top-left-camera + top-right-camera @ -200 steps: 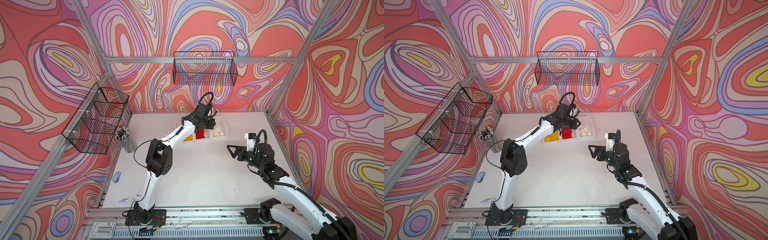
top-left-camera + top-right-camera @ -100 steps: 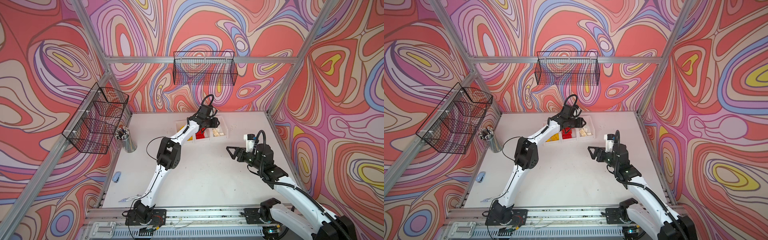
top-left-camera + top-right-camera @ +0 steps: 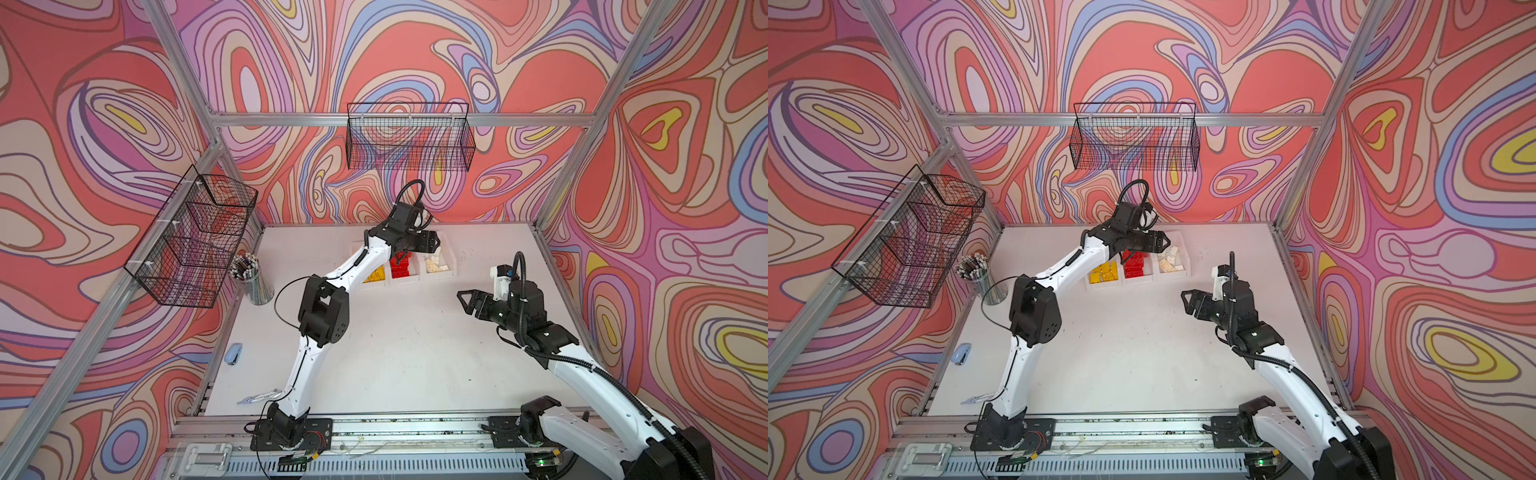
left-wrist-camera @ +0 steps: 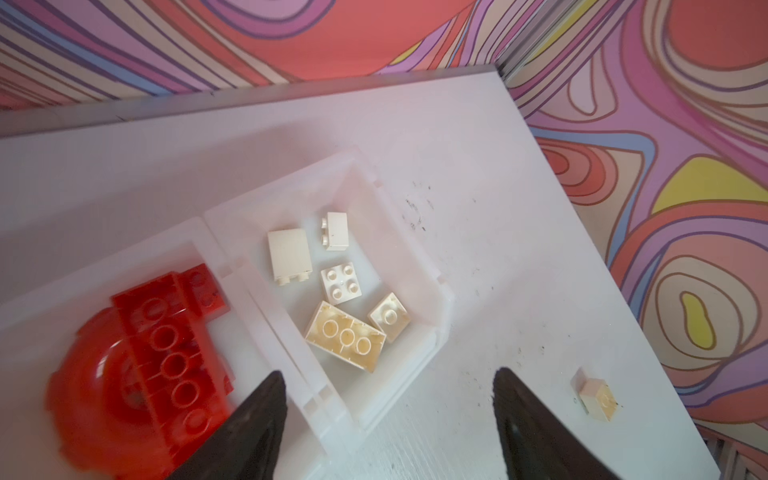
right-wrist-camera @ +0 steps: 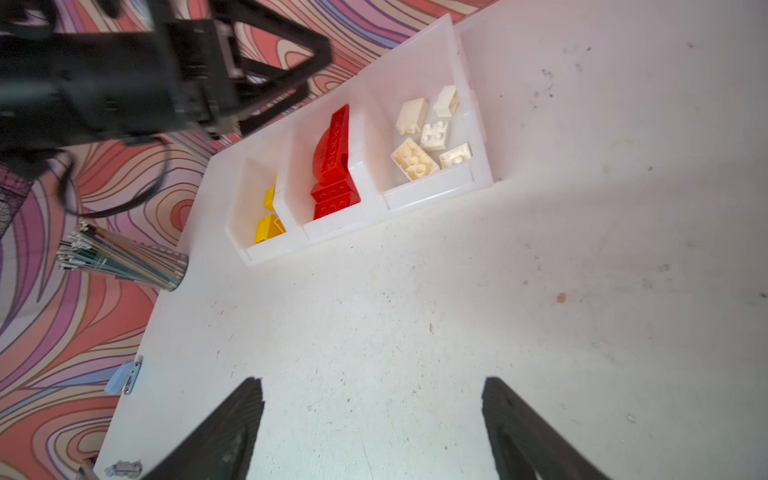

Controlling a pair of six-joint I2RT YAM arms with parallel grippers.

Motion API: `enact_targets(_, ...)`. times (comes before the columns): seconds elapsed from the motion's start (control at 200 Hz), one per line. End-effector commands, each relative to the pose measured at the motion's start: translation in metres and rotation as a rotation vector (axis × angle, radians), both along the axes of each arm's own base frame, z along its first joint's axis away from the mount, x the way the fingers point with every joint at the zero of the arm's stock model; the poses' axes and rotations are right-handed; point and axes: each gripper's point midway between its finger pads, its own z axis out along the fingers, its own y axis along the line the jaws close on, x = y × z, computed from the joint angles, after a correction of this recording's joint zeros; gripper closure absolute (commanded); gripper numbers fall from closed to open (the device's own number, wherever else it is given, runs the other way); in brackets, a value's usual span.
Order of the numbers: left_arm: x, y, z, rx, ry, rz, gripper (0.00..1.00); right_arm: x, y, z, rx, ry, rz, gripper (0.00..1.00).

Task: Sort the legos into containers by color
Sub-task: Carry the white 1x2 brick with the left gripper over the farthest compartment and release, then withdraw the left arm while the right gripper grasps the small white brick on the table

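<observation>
Since one second ago, the left end effector is opened from shut to wide, and a white brick is released into the right-hand container, below it beside one finger. The right end effector is held wide and empty, well apart. Withdrawal should be made straight upward so that the container rim is not caught. One white brick is left on the tabletop beyond the other finger, judged the next pick.
</observation>
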Motion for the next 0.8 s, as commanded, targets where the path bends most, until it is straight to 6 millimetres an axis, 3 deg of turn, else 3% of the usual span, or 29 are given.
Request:
enact_targets(0.0,-0.029,0.033,0.082,0.016,-0.144,0.009,0.21,-0.003,-0.022,-0.003,-0.079,0.069,-0.111,0.13)
enact_targets(0.135,-0.076,0.071,0.104,0.066,-0.138,0.026,0.21,-0.004,-0.039,-0.001,-0.139,0.102,-0.185,0.11)
enact_targets(0.275,-0.126,0.116,0.106,0.156,-0.122,0.057,0.22,0.0,-0.054,-0.014,-0.145,0.175,-0.236,0.1)
enact_targets(0.536,-0.198,0.19,0.079,0.257,-0.141,0.138,0.21,0.004,-0.095,-0.035,-0.093,0.321,-0.342,0.1)
enact_targets(0.791,-0.236,0.21,0.039,0.235,-0.11,0.137,0.21,-0.01,-0.14,-0.058,-0.197,0.447,-0.496,0.08)
